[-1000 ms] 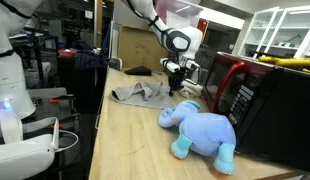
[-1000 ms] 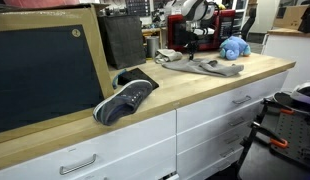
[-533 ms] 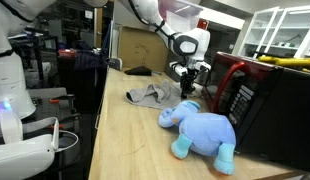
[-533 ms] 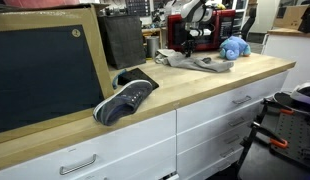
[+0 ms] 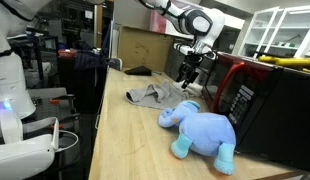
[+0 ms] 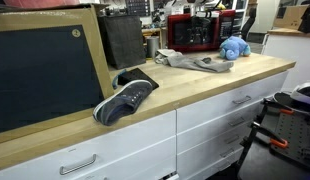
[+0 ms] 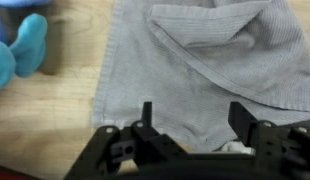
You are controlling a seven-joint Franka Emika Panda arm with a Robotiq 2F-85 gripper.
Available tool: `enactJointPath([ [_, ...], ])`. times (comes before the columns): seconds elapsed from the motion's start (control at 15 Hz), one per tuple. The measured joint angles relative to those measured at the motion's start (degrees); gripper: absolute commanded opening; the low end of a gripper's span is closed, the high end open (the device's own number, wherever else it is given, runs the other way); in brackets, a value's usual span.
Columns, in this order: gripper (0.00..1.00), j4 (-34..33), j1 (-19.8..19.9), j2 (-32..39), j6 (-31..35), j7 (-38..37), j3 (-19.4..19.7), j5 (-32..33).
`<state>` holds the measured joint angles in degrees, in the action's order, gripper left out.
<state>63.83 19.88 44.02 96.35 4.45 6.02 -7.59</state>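
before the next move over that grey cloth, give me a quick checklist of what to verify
1. Gripper jaws apart, nothing between them: ok.
2. Grey cloth lying on the counter, below the gripper and out of its grip: ok.
3. Cloth spread flat: not ok, it is folded and rumpled.
4. Blue plush elephant apart from the cloth's edge: ok.
5. Red microwave clear of the gripper: cannot tell, it stands close beside it.

Grey cloth cropped at wrist view's top
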Motion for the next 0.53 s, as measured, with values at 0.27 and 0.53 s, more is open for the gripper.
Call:
enactJointPath([
  [0.27,1.00,0.23,0.11,0.47,-1.60,-1.67,1.45,0.79],
  [0.53,1.00,2.90,-0.18,0.73,0.54,-9.31,2.98,0.79],
])
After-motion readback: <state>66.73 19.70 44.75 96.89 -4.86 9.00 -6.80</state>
